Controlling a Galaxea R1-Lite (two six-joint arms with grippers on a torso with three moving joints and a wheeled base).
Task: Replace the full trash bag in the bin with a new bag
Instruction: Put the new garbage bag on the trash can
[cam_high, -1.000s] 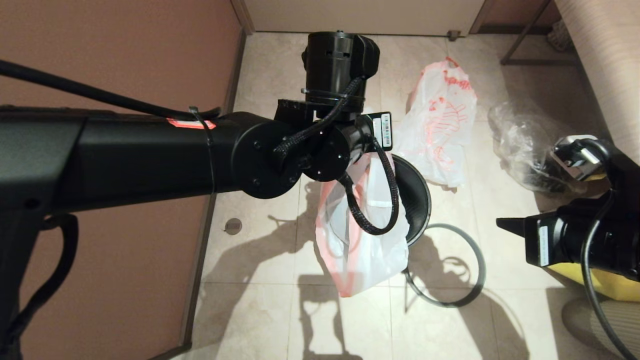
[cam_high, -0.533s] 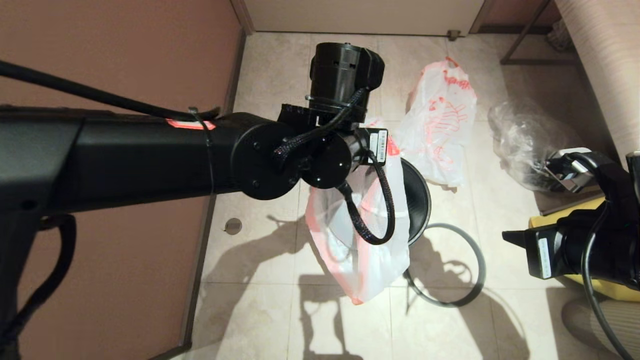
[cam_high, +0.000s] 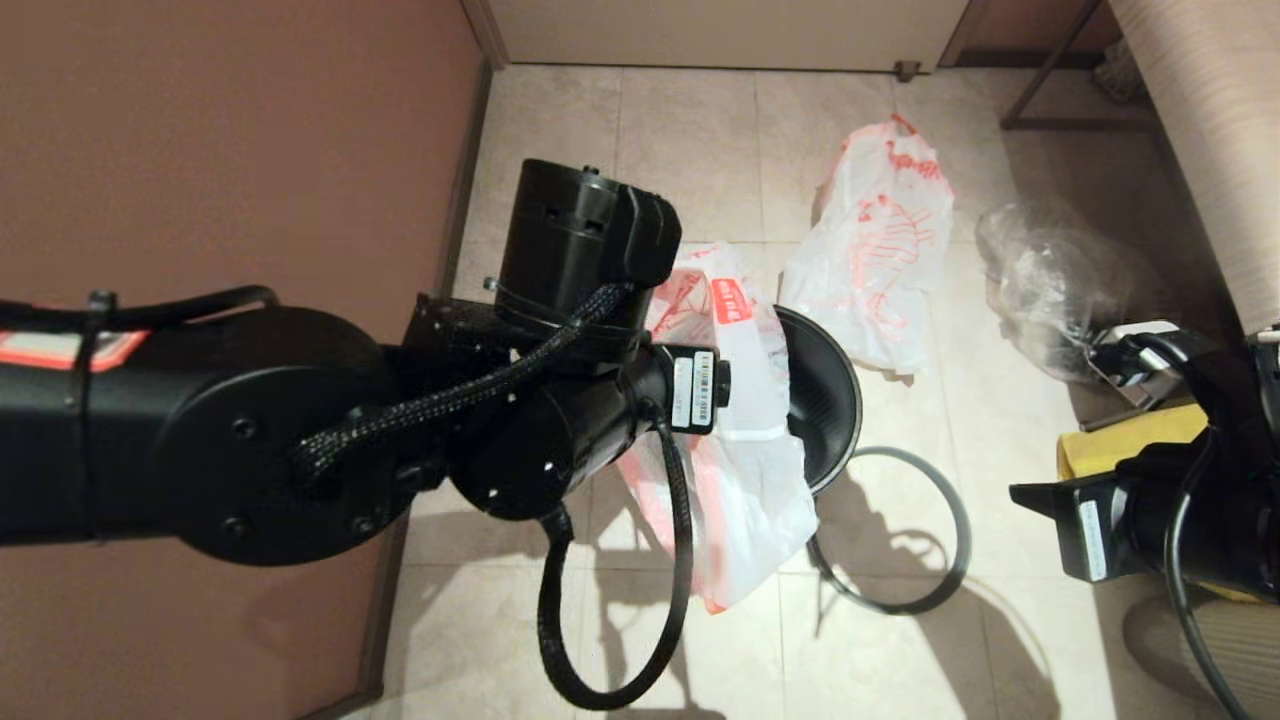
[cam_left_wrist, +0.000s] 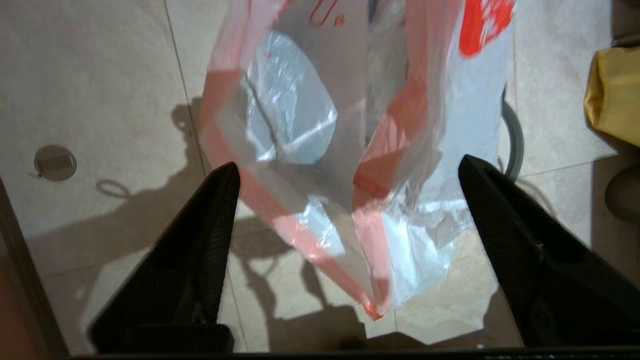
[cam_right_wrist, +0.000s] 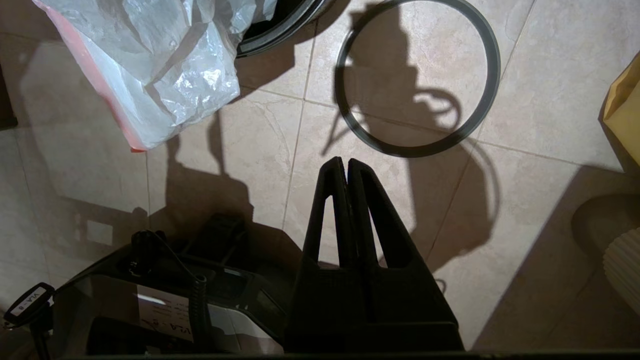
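Head view: the new bag (cam_high: 745, 470) is lying limp across the near-left side of the bin (cam_high: 825, 395), one end draping onto the floor (cam_high: 700, 130). The grey ring rim (cam_high: 955, 515) is lying on the tiles just beside the bin. The full trash bag (cam_high: 880, 260) is sitting behind the bin, clear of it. The right end effector (cam_high: 1040, 500) is idling well to the right.

Left wrist view: the left end effector (cam_left_wrist: 349, 167) is hovering above the new bag, fingers spread wide and touching nothing. The film is looking light, soft and slippery; the pink-red band near the bag's mouth would likely be the best hold.

Right wrist view: the right end effector is pointing at bare tiles near the ring, fingers pressed together, empty.
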